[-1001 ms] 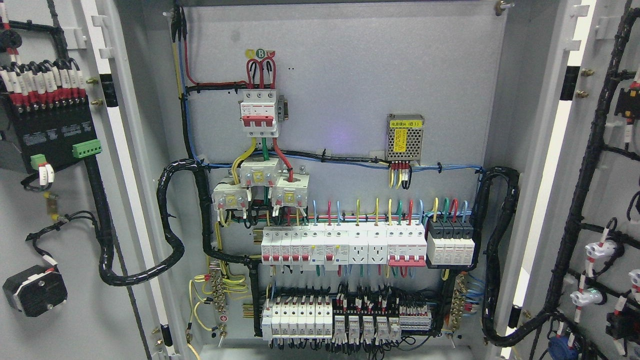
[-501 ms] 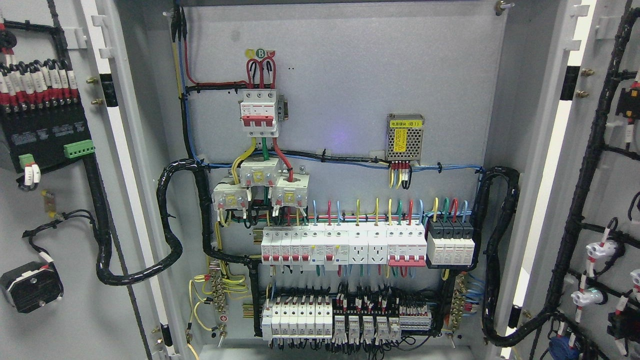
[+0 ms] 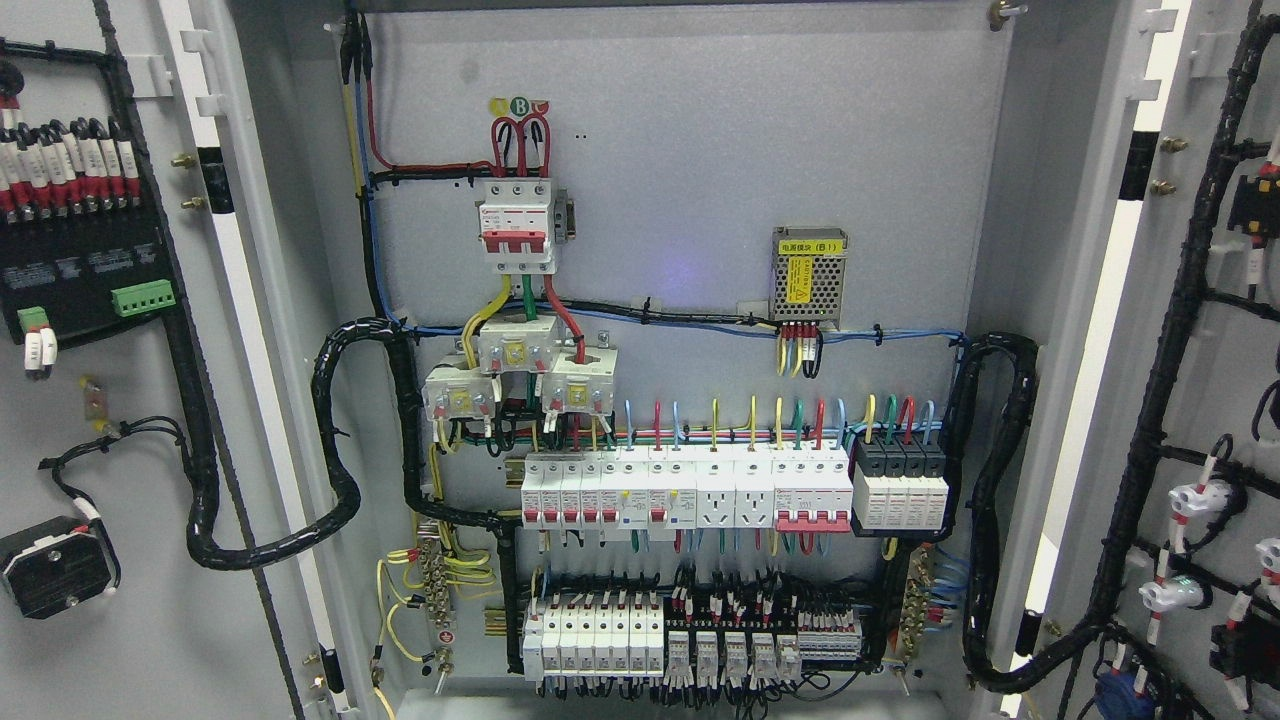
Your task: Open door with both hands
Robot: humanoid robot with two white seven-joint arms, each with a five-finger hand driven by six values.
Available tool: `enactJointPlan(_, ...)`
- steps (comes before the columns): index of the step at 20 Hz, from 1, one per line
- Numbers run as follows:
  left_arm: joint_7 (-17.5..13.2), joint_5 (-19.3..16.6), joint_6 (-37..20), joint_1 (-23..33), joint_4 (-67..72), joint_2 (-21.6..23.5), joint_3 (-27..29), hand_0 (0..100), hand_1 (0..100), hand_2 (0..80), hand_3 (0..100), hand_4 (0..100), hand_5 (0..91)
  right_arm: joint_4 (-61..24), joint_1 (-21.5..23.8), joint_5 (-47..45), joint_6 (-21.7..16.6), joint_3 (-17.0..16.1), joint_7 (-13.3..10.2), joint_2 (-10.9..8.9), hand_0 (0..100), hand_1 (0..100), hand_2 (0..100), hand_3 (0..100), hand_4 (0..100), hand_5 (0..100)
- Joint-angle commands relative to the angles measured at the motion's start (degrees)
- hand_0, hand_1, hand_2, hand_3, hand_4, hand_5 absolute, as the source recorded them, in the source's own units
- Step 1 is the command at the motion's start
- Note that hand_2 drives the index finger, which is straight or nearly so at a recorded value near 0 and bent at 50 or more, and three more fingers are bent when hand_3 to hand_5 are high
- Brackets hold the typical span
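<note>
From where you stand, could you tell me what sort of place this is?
Probably an electrical or industrial site: an open power cabinet, with rows of circuit breakers, bundled black cable looms and a small power supply.

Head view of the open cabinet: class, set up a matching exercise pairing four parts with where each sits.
Things:
1. red-handled main breaker
2. perforated power module
3. green terminal plug
4. white lamp sockets

Places:
A. left door
B. right door
C. back panel, upper middle
D. back panel, right of centre

Pairs: 1-C, 2-D, 3-A, 4-B
</note>
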Motion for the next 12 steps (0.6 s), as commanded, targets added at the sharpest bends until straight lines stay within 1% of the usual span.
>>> enactJointPlan(1, 0.1, 0.0, -19.4, -2.2, 5.4, 1.1, 0.2, 0, 0, 0.0, 0, 3, 0.0, -1.8, 0.0, 0.1, -14.6, 4.3, -0.1, -0.25, 0, 0, 0, 0, 0, 0)
enactJointPlan(3, 0.1, 0.0, -17.8, -3.0, 6.1, 1.1, 0.2, 0, 0, 0.0, 0, 3, 0.0, -1.9, -0.1, 0.3, -14.7, 5.4, -0.1, -0.34, 0, 0, 0, 0, 0, 0)
enactJointPlan(8, 0.1, -0.2, -16.8, -5.4, 9.1, 1.1, 0.4, 0, 0, 0.0, 0, 3, 0.0, -3.4, -0.4, 0.7, -14.7, 8.6, -0.1, -0.61, 0, 0, 0, 0, 0, 0)
enactJointPlan(12, 0.1, -0.3, -14.7, -6.8, 11.6, 1.2, 1.0, 0, 0, 0.0, 0, 3, 0.0, -4.0, -0.8, 0.7, -14.7, 11.1, -0.2, -0.61, 0, 0, 0, 0, 0, 0)
